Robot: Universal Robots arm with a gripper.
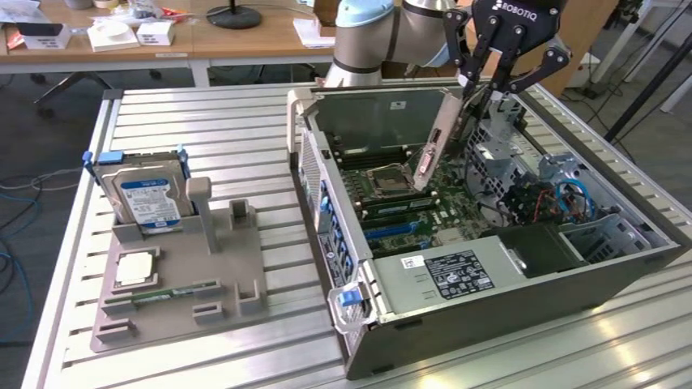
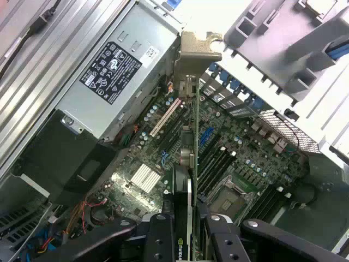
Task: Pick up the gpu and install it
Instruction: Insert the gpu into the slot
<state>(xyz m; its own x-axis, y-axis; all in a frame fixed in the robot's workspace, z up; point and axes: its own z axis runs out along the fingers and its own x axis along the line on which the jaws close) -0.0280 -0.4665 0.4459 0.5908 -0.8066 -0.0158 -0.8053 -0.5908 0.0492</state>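
The robot's gripper (image 1: 484, 85) hangs over the open computer case (image 1: 605, 271), on the exterior view's right. Its two black fingers (image 2: 159, 240) are closed partway and pinch the top edge of the graphics card (image 1: 438, 150) between them. The card is up in the air, not yet pushed into a slot. It hangs tilted, with its silvery end piece pointing down at the green board (image 1: 433, 207) inside the case.

From the wrist view the card (image 2: 192, 164) shows edge-on, a thin line running out from between the fingers to its metal end piece (image 2: 196, 52). Under it lie the long slots of the board (image 2: 229, 164). A grey box with a black sticker (image 1: 449, 271) sits in the near part of the case.

On the exterior view's left, well apart from the case, a grey holder (image 1: 232, 267) rests on the metal table (image 1: 216, 121). A hard drive (image 1: 149, 198) with a blue and white label stands upright in its far end. A small green memory stick (image 1: 168, 296) lies near its front.
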